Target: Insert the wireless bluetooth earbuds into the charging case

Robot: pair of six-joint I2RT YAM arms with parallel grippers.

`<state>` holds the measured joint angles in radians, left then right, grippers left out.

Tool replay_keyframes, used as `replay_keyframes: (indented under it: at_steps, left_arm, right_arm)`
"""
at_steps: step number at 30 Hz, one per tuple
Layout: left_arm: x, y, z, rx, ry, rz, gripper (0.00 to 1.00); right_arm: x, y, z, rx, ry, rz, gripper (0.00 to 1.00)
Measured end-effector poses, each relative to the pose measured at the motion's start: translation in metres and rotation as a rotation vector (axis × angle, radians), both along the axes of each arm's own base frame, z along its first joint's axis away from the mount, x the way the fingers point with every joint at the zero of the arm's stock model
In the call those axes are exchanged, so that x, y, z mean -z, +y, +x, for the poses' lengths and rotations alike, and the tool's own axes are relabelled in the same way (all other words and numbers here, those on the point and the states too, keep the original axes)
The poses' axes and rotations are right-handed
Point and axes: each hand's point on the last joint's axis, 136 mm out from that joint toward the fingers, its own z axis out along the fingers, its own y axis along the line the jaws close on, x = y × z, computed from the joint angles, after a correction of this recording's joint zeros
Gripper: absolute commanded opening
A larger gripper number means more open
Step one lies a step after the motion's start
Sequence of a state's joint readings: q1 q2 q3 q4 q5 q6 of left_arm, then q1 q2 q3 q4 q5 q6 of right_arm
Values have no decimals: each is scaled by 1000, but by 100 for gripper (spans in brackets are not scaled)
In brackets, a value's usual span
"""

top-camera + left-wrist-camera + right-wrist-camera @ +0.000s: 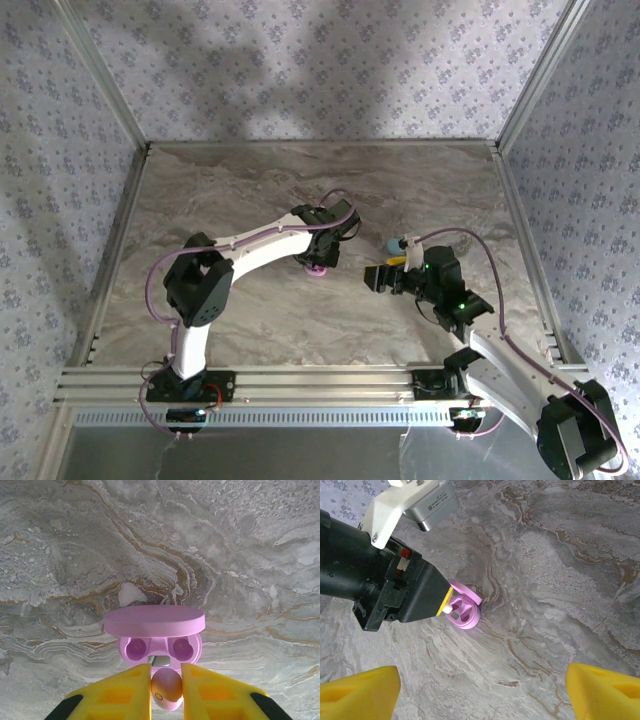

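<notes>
Over marbled tabletop (75, 540), left end effector (166, 674) pinches a glossy, seemingly pink earbud (166, 687); right end effector (482, 682) gapes.

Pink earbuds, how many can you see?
1: a pink earbud pinched in the left gripper, just short of the open pink charging case. Others may be hidden.

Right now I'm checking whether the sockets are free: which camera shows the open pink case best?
The left wrist view: the pink case faces it, lid up, both sockets apparently empty, a pink earbud in the left gripper just before it. The right wrist view shows it smaller, beside that gripper; the top view, a pink speck.
</notes>
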<state>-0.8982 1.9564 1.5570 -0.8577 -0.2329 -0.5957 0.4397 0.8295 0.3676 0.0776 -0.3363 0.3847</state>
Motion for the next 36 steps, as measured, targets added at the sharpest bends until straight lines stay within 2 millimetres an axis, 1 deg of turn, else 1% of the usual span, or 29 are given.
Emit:
replay_keyframes:
  at_steps: [6,18,22,29,36]
  left_arm:
    - [5,0,-1,1,9,10,21]
    - [23,1,-2,-6,35,41,21]
    - [25,1,-1,-6,36,42,21]
    - [19,-5,3,-6,23,26,21]
    - [27,-6,4,-6,31,42,21]
  right_arm:
    - [2,0,0,2,5,-2,88]
    - [2,0,0,3,10,-1,88]
    - [2,0,0,2,11,0,88]
    - [3,0,0,4,17,4,88]
    - [4,-1,-1,5,23,1,88]
